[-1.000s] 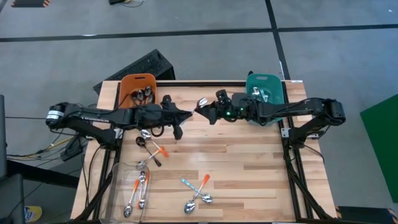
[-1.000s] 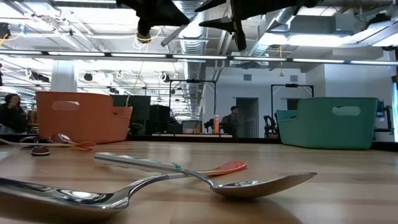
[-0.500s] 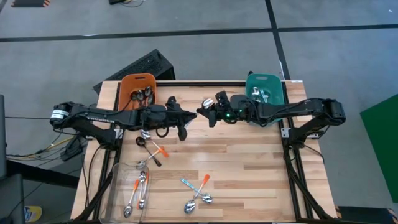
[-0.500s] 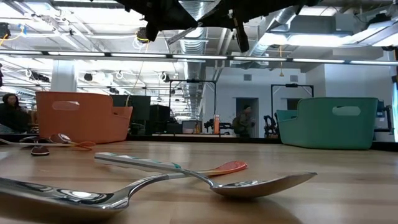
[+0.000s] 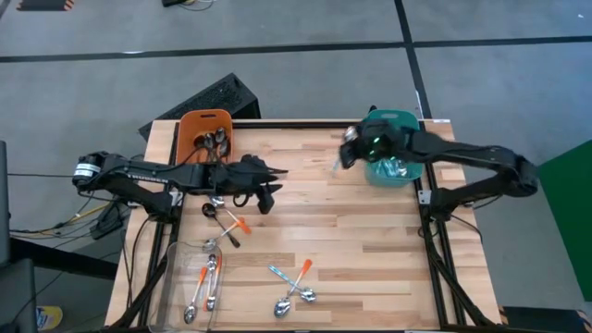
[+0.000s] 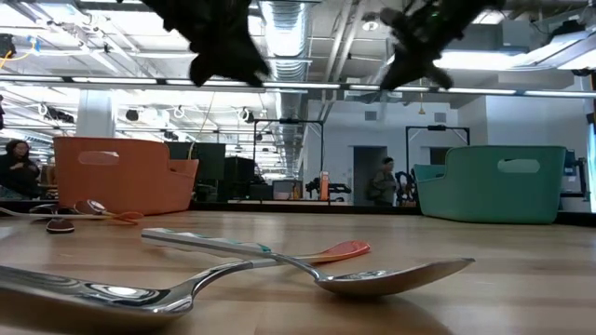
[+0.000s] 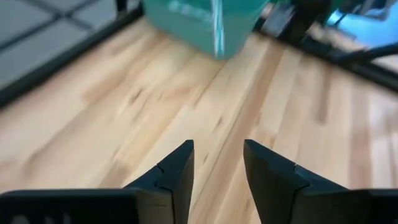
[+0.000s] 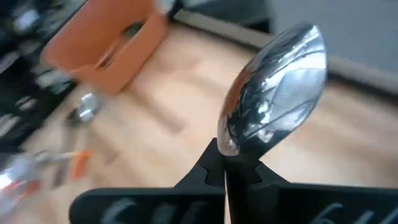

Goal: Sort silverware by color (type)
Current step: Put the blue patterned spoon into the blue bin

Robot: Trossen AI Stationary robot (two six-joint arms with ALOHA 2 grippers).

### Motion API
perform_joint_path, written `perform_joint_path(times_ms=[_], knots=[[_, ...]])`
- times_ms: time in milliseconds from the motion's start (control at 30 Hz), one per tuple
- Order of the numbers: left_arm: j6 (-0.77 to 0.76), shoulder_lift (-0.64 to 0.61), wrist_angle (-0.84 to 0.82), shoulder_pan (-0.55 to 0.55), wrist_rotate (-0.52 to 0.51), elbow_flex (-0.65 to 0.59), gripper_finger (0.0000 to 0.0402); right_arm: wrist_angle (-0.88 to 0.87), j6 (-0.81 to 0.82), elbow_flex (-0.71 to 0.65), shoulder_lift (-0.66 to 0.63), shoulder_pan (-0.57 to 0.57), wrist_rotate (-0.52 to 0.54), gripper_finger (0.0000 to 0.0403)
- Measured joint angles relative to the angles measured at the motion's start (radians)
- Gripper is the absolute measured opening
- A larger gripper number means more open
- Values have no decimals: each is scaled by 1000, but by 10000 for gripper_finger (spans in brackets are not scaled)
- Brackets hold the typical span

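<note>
We have just seen a handover finish. Half a second ago the two grippers met nose to nose over the middle of the table's far half; now they are well apart. The right gripper (image 8: 227, 163) has its fingers pinched tight on a spoon (image 8: 273, 93) and has swung back to the rim of the teal bin (image 5: 403, 123), while the left gripper (image 7: 217, 163) has parted its fingers, holds nothing and has drawn back toward the orange bin (image 5: 204, 127). We judge this spoon is on its way into the teal bin — one more piece sorted, with the drop itself not yet done.

The held spoon's bowl is polished metal, smooth and mirror-bright, an egg-shaped oval standing up out of the matte dark fingers; in the high view a thin light-blue handle (image 5: 336, 166) hangs below the gripper. Beneath the left gripper's empty fingers lies bare table (image 7: 112, 112) of pale butcher-block wood in long glued strips.

Unsorted silverware lies on the near side of the left gripper: a small cluster with an orange handle (image 5: 242, 225) close by, and farther off a crossed blue-and-orange pair (image 5: 294, 282) and two orange-handled spoons (image 5: 205, 285) in a clear tray. Both bins are smooth moulded plastic with cut-out grips.
</note>
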Motion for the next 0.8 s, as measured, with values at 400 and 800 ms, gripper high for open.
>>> perform_joint_path(times_ms=[400, 800], knots=[[-134, 0, -203, 0, -58, 0, 128, -395, -319, -25, -119, -371, 77, 7], [-412, 0, -340, -1, 24, 0, 128, -523, -434, -67, 72, -568, -2, 73]])
